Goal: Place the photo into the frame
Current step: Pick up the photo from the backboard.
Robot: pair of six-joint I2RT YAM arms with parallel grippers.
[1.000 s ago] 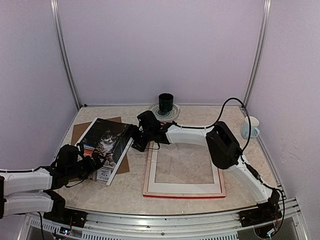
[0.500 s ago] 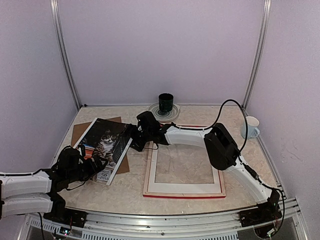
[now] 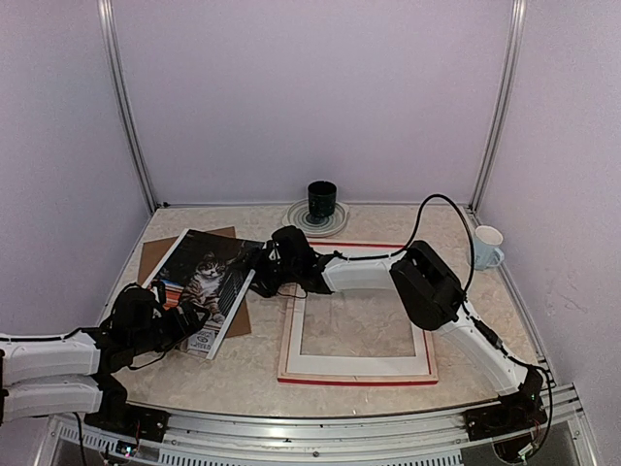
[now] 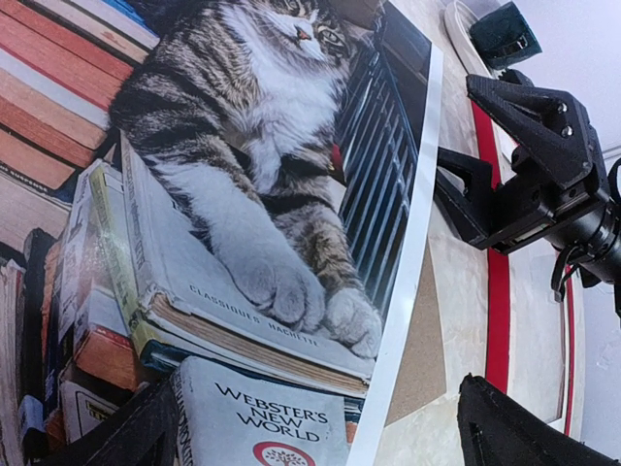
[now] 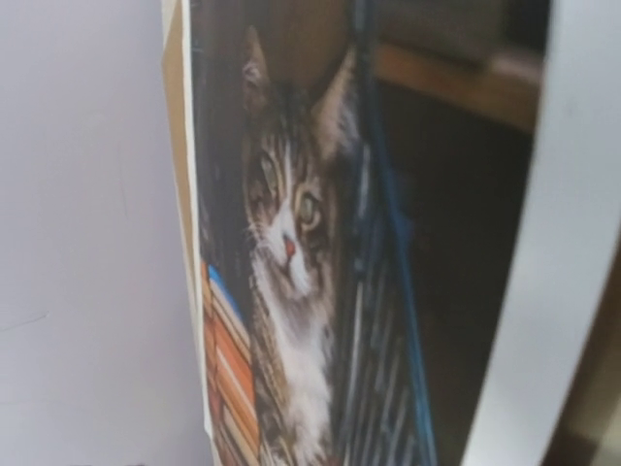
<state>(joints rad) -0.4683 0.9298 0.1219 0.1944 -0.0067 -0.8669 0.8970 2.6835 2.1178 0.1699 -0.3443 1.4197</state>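
Observation:
The photo [image 3: 206,280], a tabby cat among books, lies tilted on a brown cardboard board [image 3: 150,257] at the left. The frame [image 3: 357,380], red with a white mat [image 3: 359,366] on it, lies flat at the centre. My left gripper [image 3: 191,318] is open over the photo's near corner. In the left wrist view its fingers [image 4: 524,432] straddle the photo [image 4: 252,194]. My right gripper [image 3: 260,275] is at the photo's right edge with its jaws apart, as the left wrist view shows the right gripper [image 4: 485,146]. The right wrist view shows mostly the photo [image 5: 320,291], close up.
A dark cup [image 3: 321,201] stands on a plate [image 3: 301,218] at the back centre. A white mug [image 3: 485,248] sits at the right, by the wall. The frame's red edge [image 4: 497,311] runs just right of the cardboard [image 4: 427,349].
My right wrist has turned a little, keeping its gripper at the photo's right edge. The left arm has shifted slightly by the photo's near corner.

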